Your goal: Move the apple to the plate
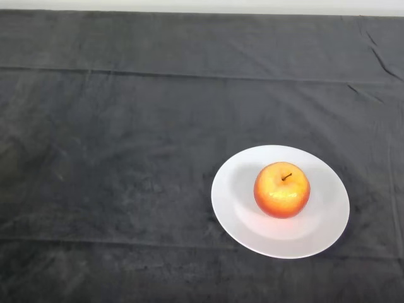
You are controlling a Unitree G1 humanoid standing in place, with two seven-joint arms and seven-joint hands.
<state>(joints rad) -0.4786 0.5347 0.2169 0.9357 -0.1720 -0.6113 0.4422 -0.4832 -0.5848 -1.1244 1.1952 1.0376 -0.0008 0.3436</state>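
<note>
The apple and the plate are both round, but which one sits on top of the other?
The red-and-yellow apple sits on top, stem up, near the middle of the white plate, which lies flat on the dark cloth.

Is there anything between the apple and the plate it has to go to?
Nothing visible is in the way. The apple already sits upright on the white plate, roughly at its centre, stem up. Only the dark cloth surrounds the plate.
</note>
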